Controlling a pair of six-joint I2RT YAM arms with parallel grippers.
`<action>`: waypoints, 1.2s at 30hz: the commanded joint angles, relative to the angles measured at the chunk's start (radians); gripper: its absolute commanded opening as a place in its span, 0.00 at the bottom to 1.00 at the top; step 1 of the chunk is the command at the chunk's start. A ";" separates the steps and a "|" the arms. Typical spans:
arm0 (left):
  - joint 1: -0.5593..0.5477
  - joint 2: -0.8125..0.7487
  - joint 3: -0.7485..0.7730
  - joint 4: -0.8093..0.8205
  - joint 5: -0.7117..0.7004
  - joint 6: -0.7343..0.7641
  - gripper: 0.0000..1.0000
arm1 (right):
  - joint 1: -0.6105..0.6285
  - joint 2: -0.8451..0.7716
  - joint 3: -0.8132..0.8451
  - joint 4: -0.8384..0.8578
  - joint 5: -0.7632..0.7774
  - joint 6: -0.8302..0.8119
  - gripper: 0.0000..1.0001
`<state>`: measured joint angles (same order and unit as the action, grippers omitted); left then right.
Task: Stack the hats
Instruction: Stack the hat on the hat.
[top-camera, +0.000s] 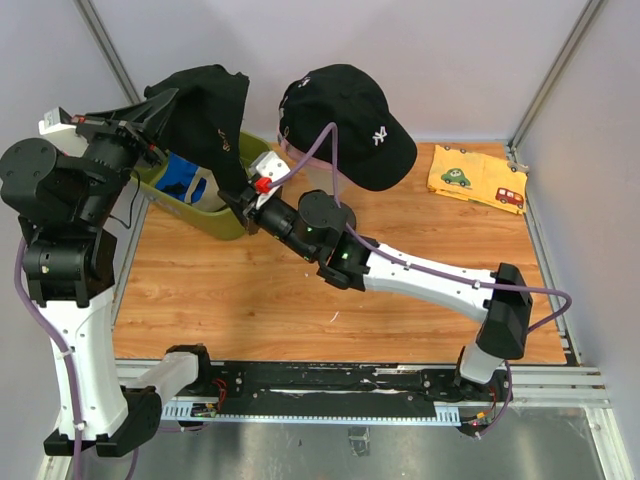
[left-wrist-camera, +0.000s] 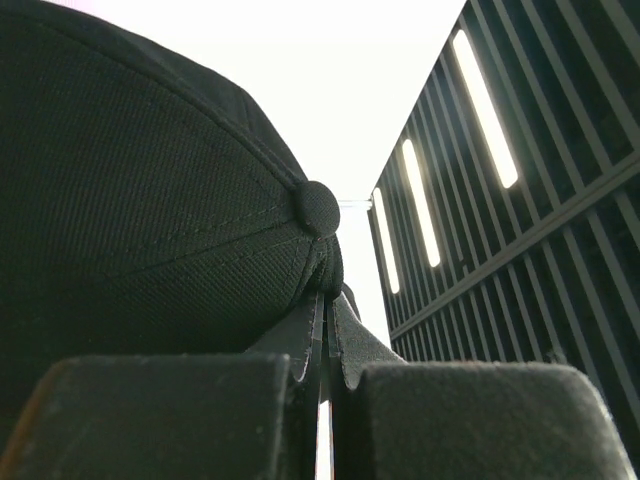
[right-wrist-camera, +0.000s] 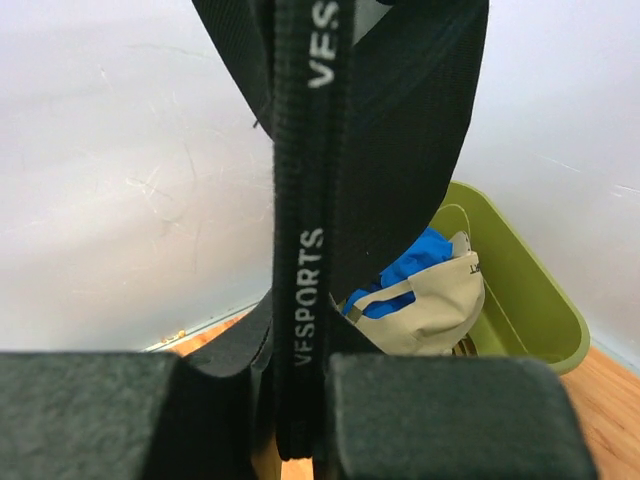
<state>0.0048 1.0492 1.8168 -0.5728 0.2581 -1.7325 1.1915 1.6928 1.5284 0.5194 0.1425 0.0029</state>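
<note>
The left gripper (left-wrist-camera: 325, 375) is seen pressed together on a fold of cloth at the crown of a black cap (top-camera: 212, 105), just below its top button (left-wrist-camera: 316, 207). The cap is held hanging above the olive-green bin (top-camera: 228, 226). The right gripper (right-wrist-camera: 300, 400) is clamped on the cap's back strap (right-wrist-camera: 305, 270), a flat lettered strip that runs upright between the pads, at the cap's lower edge just above the bin's rim. The cap is thus carried at two points, crown and strap, clear of the bin.

Inside the bin a bright blue cap (right-wrist-camera: 412, 262) and a beige cap (right-wrist-camera: 435, 312) are seen, touching one another. Behind the bin and to its right a second black cap (top-camera: 345, 110) with a white logo is perched high; what carries it cannot be made out.

The held cap is judged light and soft. The crown is expected to fold and sag wherever it is pinched, while the brim is likely stiffer. Woven cloth is not taken to be slippery, yet a thin pinch at the crown may be pulled free if the arms are drawn apart. The stitched strap is judged the sounder hold, and by it the opening can be spread for setting over another cap.
</note>
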 joint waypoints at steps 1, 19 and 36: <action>0.007 -0.002 -0.031 0.130 -0.058 0.011 0.01 | -0.003 -0.099 0.010 -0.019 -0.058 0.084 0.06; 0.007 0.052 -0.261 0.659 -0.135 0.090 0.32 | -0.476 -0.127 0.216 -0.069 -0.702 1.105 0.02; 0.006 0.088 -0.404 0.883 -0.095 0.321 0.46 | -0.614 -0.104 0.100 0.404 -0.822 1.793 0.02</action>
<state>0.0051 1.1305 1.4715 0.1970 0.1356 -1.4647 0.6239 1.6562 1.6676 0.7502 -0.6453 1.6470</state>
